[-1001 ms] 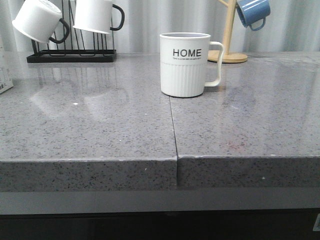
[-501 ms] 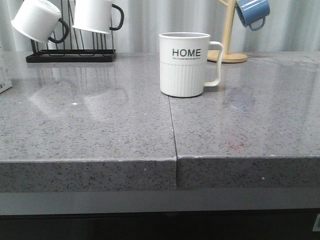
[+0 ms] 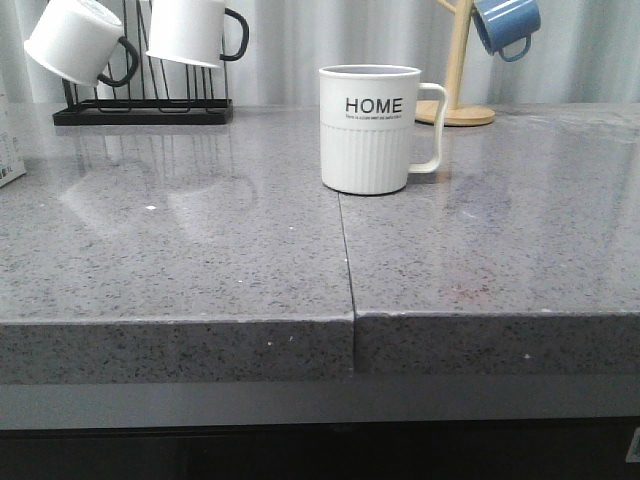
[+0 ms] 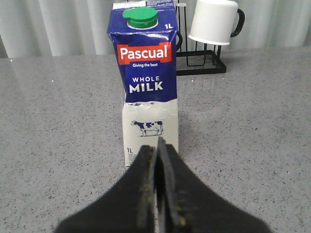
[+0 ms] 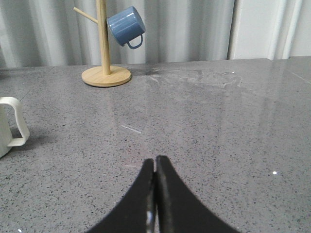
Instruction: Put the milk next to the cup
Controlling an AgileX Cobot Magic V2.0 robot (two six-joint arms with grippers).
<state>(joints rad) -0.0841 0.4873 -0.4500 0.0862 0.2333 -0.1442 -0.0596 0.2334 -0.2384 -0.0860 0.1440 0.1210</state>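
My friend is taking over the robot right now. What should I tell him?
Left gripper: shut, empty, facing the milk without touching it.
Right gripper: shut, empty, over bare counter.
Milk: upright at the counter's far left, only its edge showing in the front view.
Cup: upright mid-counter, handle to the right.
Done: nothing yet.
Left: open the left gripper, grasp the milk, set it beside the cup.

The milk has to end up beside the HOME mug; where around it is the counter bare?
Bare counter lies left of the cup, up to the black rack, and right of its handle. Tighter behind, near the wooden mug tree.
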